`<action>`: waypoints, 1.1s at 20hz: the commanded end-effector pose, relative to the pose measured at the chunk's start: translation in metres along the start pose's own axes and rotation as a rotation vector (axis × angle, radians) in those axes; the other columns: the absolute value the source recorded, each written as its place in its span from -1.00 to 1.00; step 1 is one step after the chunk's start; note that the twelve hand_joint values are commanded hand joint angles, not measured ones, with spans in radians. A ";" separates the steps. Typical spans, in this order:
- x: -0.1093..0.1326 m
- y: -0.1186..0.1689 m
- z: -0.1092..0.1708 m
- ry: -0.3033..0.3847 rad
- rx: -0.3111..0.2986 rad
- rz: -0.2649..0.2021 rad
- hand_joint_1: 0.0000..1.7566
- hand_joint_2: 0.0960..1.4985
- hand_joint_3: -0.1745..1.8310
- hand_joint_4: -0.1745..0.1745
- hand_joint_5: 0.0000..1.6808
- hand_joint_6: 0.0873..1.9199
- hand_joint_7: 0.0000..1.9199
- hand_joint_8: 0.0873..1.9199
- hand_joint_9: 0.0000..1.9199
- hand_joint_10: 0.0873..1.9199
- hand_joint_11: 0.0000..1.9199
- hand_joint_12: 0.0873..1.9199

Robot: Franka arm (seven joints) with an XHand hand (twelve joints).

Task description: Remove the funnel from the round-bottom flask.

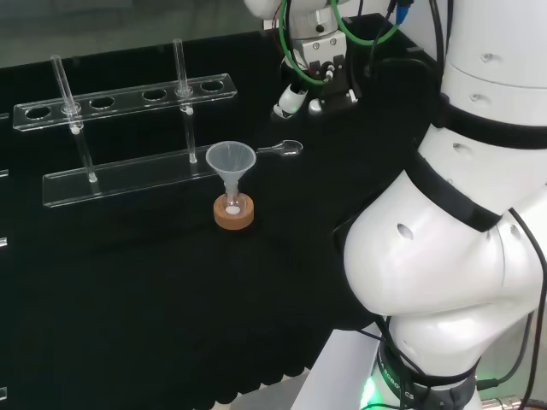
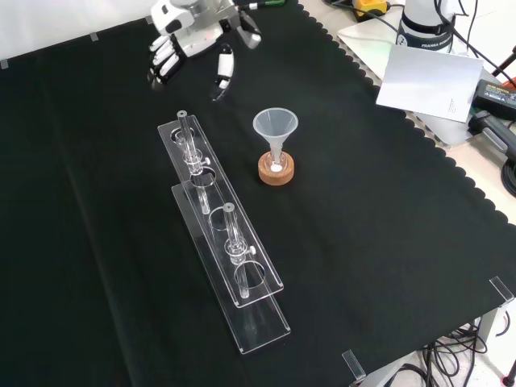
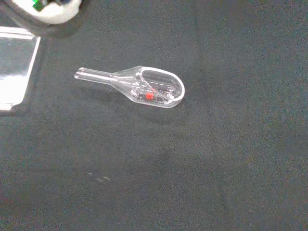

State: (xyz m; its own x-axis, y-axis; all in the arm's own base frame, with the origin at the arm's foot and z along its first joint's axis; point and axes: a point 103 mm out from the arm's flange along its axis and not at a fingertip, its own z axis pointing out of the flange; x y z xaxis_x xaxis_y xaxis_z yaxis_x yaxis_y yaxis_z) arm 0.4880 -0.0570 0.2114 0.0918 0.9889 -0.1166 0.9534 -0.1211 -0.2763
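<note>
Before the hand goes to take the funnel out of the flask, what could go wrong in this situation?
1. The funnel sits in a small flask resting on a cork ring. If the stem sticks, lifting may drag the flask off the ring.
2. The clear rack with upright tubes stands close beside the funnel, so the hand, fingers relaxed, might knock it on approach.
3. A glass scoop lies on the cloth near the hand and might be brushed.

- Funnel [image 2: 276,125] sits in flask [image 2: 276,167], flask on cork ring [image 2: 276,170], mid-cloth.
- Front view: rack [image 2: 222,242] left of ring, two tubes [image 2: 186,137] standing in it.
- Scoop [image 3: 139,87] lies on cloth; head view, right of funnel.
- Hand [image 2: 189,36] above cloth, beyond rack in front view.
</note>
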 end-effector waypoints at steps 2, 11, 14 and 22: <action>0.015 -0.034 -0.014 -0.001 -0.010 0.033 -0.16 -0.23 -0.43 -0.16 -0.54 -0.99 -0.82 -0.40 -0.63 -0.39 -0.83 0.45; 0.044 -0.088 -0.029 0.026 0.006 0.028 -0.25 -0.22 -0.44 -0.05 -0.57 -1.00 -0.82 -0.40 -0.63 -0.38 -0.80 0.47; 0.063 -0.113 -0.035 0.012 0.005 0.011 -0.29 -0.22 -0.44 -0.02 -0.60 -1.00 -0.84 -0.41 -0.64 -0.38 -0.77 0.48; 0.094 -0.158 -0.039 -0.009 0.035 -0.042 -0.34 -0.21 -0.48 -0.03 -0.64 -1.00 -0.87 -0.39 -0.65 -0.33 -0.74 0.51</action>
State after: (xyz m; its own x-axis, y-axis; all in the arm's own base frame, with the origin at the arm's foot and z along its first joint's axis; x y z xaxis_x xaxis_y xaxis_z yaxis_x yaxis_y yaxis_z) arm 0.4007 0.0205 0.2769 0.0886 0.9905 -0.1050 0.9579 -0.1137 -0.2637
